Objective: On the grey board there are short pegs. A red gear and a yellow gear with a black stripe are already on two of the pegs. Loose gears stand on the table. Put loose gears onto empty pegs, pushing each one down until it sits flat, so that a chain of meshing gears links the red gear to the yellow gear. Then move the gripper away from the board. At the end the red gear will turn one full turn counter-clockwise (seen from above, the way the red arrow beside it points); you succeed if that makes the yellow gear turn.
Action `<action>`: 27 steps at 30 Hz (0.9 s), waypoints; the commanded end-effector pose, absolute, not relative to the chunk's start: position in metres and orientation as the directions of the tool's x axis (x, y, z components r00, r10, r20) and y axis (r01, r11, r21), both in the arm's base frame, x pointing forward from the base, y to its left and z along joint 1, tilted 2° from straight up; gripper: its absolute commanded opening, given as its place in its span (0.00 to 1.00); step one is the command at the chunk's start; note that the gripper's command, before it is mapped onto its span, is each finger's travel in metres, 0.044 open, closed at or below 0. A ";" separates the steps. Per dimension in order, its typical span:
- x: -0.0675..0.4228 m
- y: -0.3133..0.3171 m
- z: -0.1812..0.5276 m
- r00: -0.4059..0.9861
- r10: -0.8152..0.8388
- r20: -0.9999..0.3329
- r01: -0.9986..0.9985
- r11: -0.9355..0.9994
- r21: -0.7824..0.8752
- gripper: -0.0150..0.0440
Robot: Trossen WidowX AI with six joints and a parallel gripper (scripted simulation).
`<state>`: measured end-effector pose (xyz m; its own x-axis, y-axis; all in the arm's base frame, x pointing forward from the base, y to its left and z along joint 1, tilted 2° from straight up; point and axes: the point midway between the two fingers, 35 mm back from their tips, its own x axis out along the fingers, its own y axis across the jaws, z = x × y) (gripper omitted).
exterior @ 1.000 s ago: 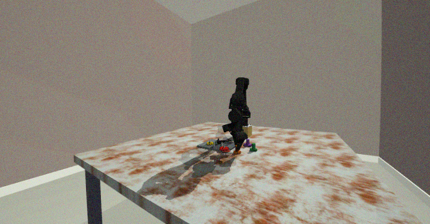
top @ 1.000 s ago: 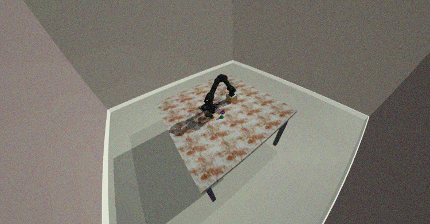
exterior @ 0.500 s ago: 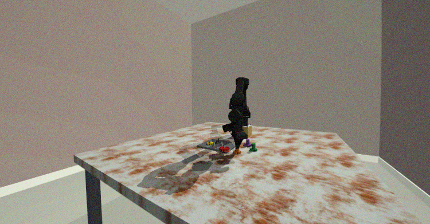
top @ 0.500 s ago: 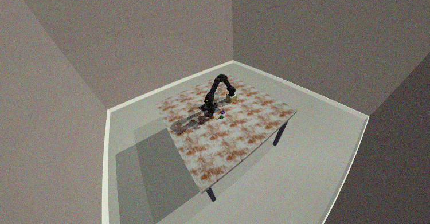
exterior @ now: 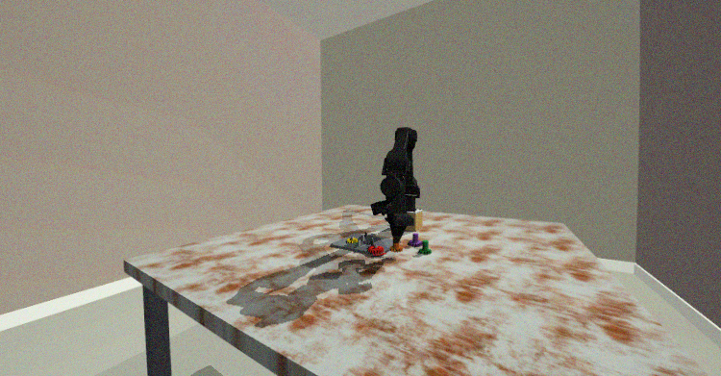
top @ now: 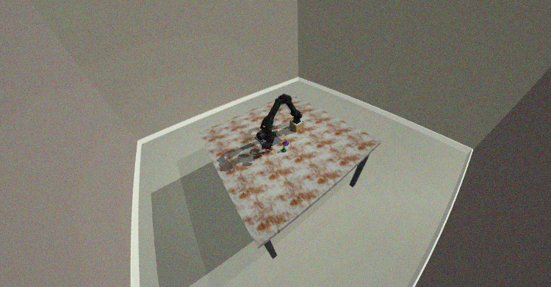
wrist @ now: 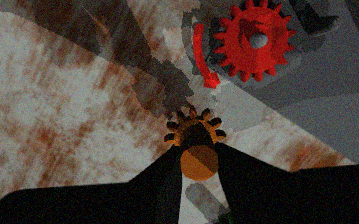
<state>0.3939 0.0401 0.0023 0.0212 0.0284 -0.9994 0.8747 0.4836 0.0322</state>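
My gripper (exterior: 397, 239) (wrist: 197, 152) is shut on the knob of the orange gear (exterior: 396, 247) (wrist: 199, 166), holding it upright a little above the table, just off the board's edge. The grey board (exterior: 341, 246) (wrist: 325, 122) carries the red gear (exterior: 375, 250) (wrist: 252, 50) near that edge and the yellow gear (exterior: 352, 240) farther over; short pegs stand between, partly in shadow. The purple gear (top: 285, 142) (exterior: 415, 240) and the green gear (top: 283, 149) (exterior: 425, 247) stand on the table. The fingers hide part of the orange gear.
The red arrow (wrist: 199, 50) curves beside the red gear. A pale box (top: 296, 126) (exterior: 416, 220) stands under the arm's base. The arm's shadow falls across the table (top: 300, 177) (exterior: 504, 298) and part of the board.
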 end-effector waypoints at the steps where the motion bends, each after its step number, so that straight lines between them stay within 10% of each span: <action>1: 0.396 0.039 0.016 0.021 0.027 -0.999 0.874 0.486 0.032 0.25; 27: 0.393 0.033 0.092 0.011 0.029 -1.000 0.884 0.468 0.023 0.25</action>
<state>0.3942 0.0337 0.0806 0.0123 0.0273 -0.9996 0.8824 0.4699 0.0237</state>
